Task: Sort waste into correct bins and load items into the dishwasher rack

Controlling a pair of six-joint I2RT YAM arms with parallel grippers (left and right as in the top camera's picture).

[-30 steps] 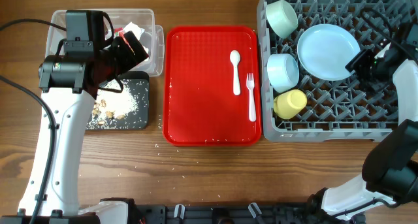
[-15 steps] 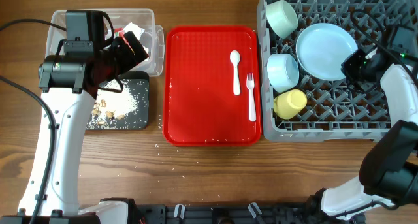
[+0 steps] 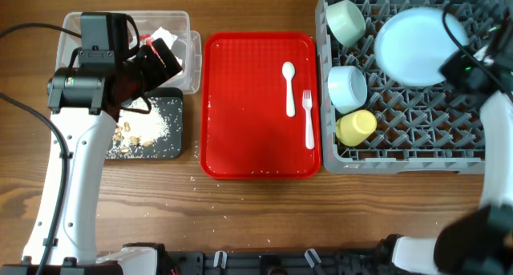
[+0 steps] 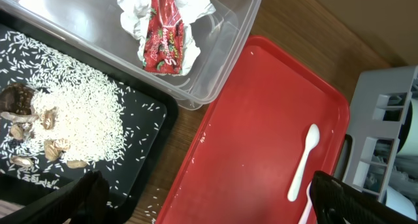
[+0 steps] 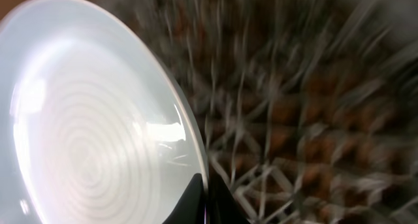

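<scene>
My right gripper (image 5: pixel 208 199) is shut on the rim of the light blue plate (image 3: pixel 410 46), which is raised and tilted over the far part of the grey dishwasher rack (image 3: pixel 417 139). In the rack lie a pale green bowl (image 3: pixel 346 21), a light blue bowl (image 3: pixel 347 86) and a yellow cup (image 3: pixel 357 127). A white spoon (image 3: pixel 289 86) and fork (image 3: pixel 308 119) lie on the red tray (image 3: pixel 248 107). My left gripper (image 4: pixel 209 208) hangs open over the clear and black bins, holding nothing. The napkin with red wrapper (image 4: pixel 166 28) lies in the clear bin (image 3: pixel 128 17).
Rice and brown bits cover the black bin (image 3: pixel 170 147), which sits in front of the clear one. Loose rice grains (image 3: pixel 195 179) dot the wooden table near the tray's front left corner. The right wrist view is blurred by motion.
The right gripper has shut on the plate's rim and lifted it off the pegs toward the rack's far side, tilting it. The left arm has not moved.
</scene>
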